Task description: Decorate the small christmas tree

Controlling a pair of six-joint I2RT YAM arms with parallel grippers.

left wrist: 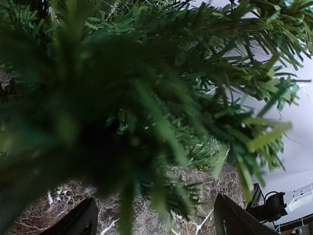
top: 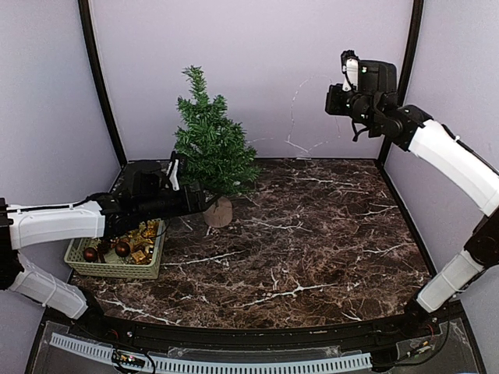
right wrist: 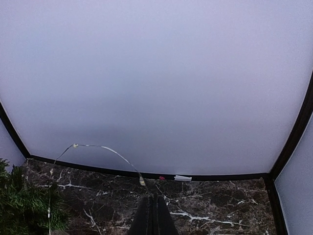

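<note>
Mostly blurred tree [left wrist: 146,98] above left fingers [left wrist: 80,221]

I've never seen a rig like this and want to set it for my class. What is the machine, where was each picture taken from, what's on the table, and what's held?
Two robot arms are bolted at the near edge of a marble-patterned table. The wide picture comes from a fixed camera above and behind them; the others from wrist cameras. On the table stand a small christmas tree and a basket of gold and brown ornaments. The left arm reaches into the tree's lower branches, jaws open, holding nothing. The right arm is raised high, jaws shut, apparently pinching a thin wire that trails toward the tree.
</note>
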